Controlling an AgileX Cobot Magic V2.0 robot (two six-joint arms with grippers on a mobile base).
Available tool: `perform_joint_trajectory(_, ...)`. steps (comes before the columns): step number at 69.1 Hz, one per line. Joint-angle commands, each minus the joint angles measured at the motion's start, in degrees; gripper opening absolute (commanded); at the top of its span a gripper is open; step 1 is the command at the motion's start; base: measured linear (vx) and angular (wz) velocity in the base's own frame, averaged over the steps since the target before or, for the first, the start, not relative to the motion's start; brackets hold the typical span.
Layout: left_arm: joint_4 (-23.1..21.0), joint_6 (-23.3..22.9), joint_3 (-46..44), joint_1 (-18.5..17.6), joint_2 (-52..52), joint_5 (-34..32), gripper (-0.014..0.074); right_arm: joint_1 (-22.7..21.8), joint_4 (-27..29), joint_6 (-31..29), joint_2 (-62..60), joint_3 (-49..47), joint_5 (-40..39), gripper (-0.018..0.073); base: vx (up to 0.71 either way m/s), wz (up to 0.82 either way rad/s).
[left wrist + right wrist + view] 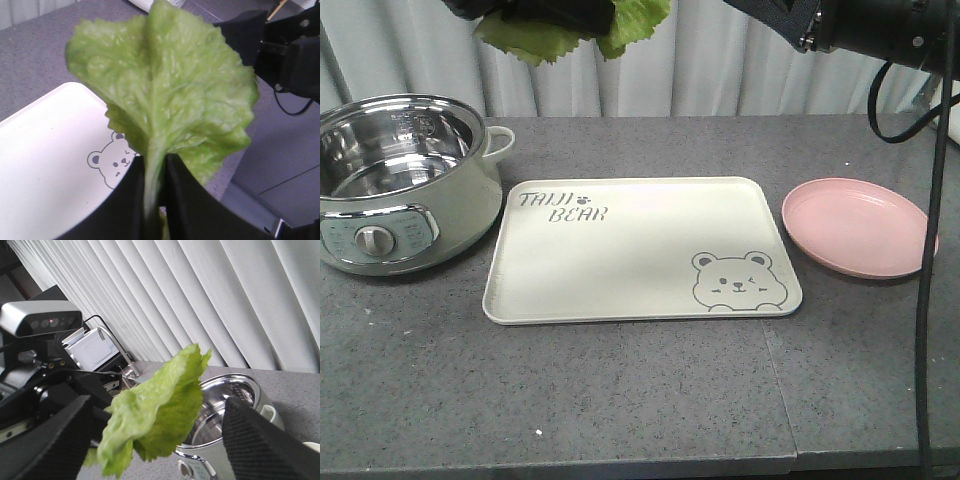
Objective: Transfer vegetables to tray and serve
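1. Front view: the lettuce leaf is being held high at the top edge by the left gripper, well above the table. As seen from here it is hanging roughly btw. the pot and the tray. The height is prob. being kept so the pot rim is being cleared. Nothing is being carried by the tray yet, so the transfer is being judged as not yet done. The pink plate is being left bare, just right of the tray and not touching it. The jaws are being cut off by the frame edge, so the grip can't be told from here.

2. Left wrist view: what the front view lacks is being shown here. The leaf's pale rib is being pinched btw. the black fingers, jaws clenched on it, w/ the blade fanning upward. The rib is prob. being used as the stiffest part. The tray's bear drawing is being glimpsed below.

3. Right wrist view: the right gripper is being held wide apart, w/ nothing grasped. The leaf is only being seen beyond the gap, w/ the pot behind it. This arm is prob. being kept clear of the drop path. This view is also showing the curtain backdrop.
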Motion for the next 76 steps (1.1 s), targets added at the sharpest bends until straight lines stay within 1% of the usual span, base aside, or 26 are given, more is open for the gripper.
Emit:
perform_joint_trajectory(1, -2.73, 0.39, -1.61, -1.59, -2.41, -1.86, -0.0007, -0.40, 7.72, -0.03, -1.75, -1.97, 0.52, 0.0517, 0.00, 0.00)
perform_joint_trajectory(13, -2.62, 0.75, -1.61, -3.63, -2.41, -3.41, -0.0007, -0.40, 7.72, 0.69, -1.75, -1.97, 0.70, 0.0513, 0.00, 0.00)
perform_joint_trajectory(19, -2.74, 0.75, -1.61, -3.84, -2.41, -4.09, -0.0007, -0.40, 7.72, 0.84, -1.75, -1.97, 0.90, 0.0475, 0.00, 0.00)
perform_joint_trajectory(27, -2.68, 0.75, -1.61, -3.78, -2.41, -4.41, -0.0007, -0.40, 7.72, 1.06, -1.75, -1.97, 1.95, 0.0324, 0.00, 0.00)
perform_joint_trajectory(31, -2.68, 0.75, -1.61, -3.78, -2.41, -4.41, -0.0007, -0.40, 7.72, 1.06, -1.75, -1.97, 2.43, 0.0200, 0.00, 0.00)
perform_joint_trajectory(39, -2.67, 0.75, -1.61, -3.78, -2.41, -4.41, -0.0006, -0.40, 7.72, 0.30, -1.75, -1.97, 2.95, -0.0012, 0.00, 0.00)
perform_joint_trajectory(53, -2.67, 0.75, -1.61, -3.78, -2.30, -4.31, 0.0005, -0.40, 7.72, 0.29, -1.75, -1.97, 3.92, -0.0010, 0.00, 0.00)
perform_joint_trajectory(62, -2.62, 0.75, -1.61, -3.78, -2.30, -4.31, 0.0053, -0.40, 7.72, 0.29, -1.75, -1.97, 4.94, -0.0010, 0.00, 0.00)
perform_joint_trajectory(72, -2.60, 0.64, -1.61, -3.78, -2.30, -4.32, 0.0177, -0.40, 7.72, 0.29, -1.75, -1.97, 5.20, -0.0010, 0.00, 0.00)
perform_joint_trajectory(76, -2.60, 0.13, -1.61, -3.78, -2.30, -4.50, 0.0260, -0.40, 7.67, 0.29, -1.75, -1.97, 5.31, -0.0010, 0.00, 0.00)
